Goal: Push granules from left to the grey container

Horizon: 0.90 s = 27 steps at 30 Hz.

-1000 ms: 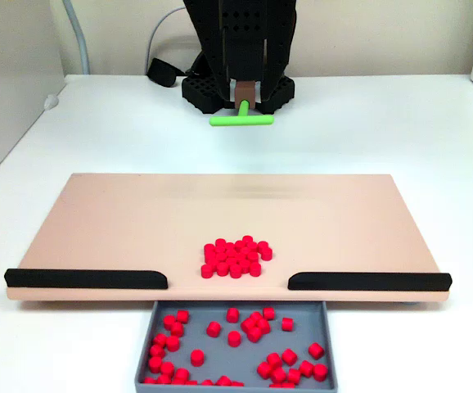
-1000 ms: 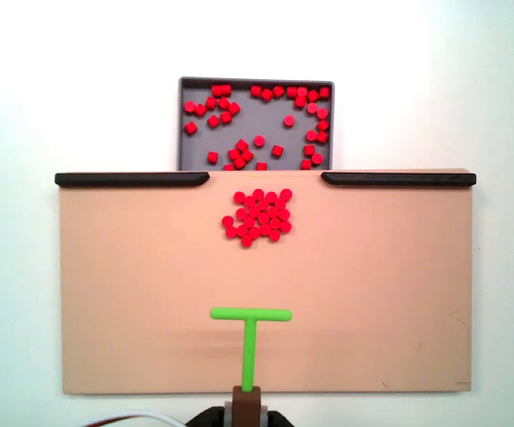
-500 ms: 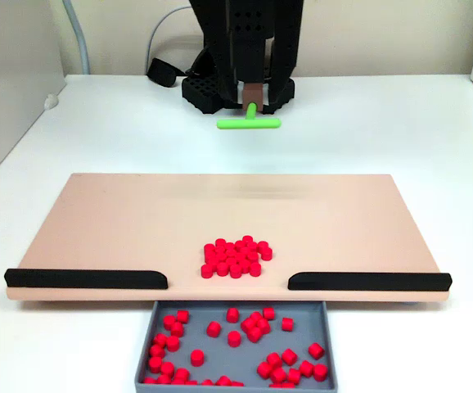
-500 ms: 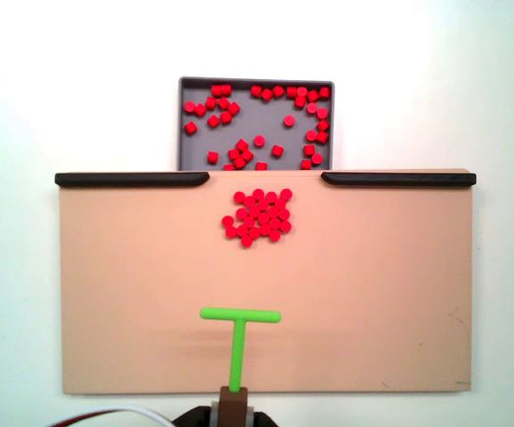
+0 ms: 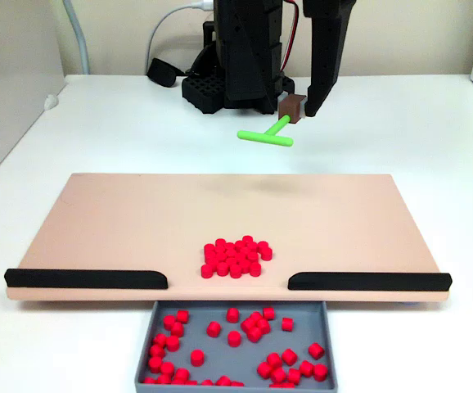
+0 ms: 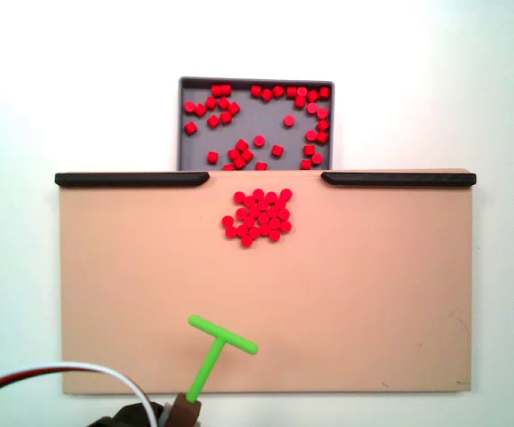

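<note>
A black robot arm point(image 5: 257, 49) holds a bright green T-shaped plastic pusher stick point(image 5: 268, 135) aloft over the far part of the pinkish-beige flat board point(image 5: 122, 221). The stem is seated in a small brown block point(image 5: 291, 106) at the arm's tip; the fingers are clamped on that block. The stick hangs angled, its crossbar turned off square to the board's edges, most clearly where it shows from above point(image 6: 214, 342).

A tight cluster of small red cylindrical plastic granules point(image 5: 236, 257) sits on the board just short of the gap between two black edging strips, one on the left in this view point(image 5: 87, 278) and one on the right point(image 5: 369, 281). The strips appear to act as guides, leaving an opening directly above the shallow grey rectangular plastic container point(image 5: 235, 385), which already holds many scattered granules. With the pusher well apart from the cluster, a sweep toward the gap seems the remaining work.
</note>
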### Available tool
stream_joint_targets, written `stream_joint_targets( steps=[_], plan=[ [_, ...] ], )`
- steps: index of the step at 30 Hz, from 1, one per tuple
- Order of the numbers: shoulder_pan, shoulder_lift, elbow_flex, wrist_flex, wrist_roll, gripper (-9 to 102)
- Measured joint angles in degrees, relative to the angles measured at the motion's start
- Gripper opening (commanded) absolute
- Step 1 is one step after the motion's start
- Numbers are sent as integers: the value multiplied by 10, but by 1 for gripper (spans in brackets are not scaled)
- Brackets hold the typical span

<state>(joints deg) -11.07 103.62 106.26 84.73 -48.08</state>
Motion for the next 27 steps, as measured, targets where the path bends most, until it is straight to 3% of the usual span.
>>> stream_joint_targets(
  steps=[17, 27],
  plan=[
    [-63, -231, -224, 6, 290, 0],
    [-76, -308, -332, 6, 375, 0]
  ],
)
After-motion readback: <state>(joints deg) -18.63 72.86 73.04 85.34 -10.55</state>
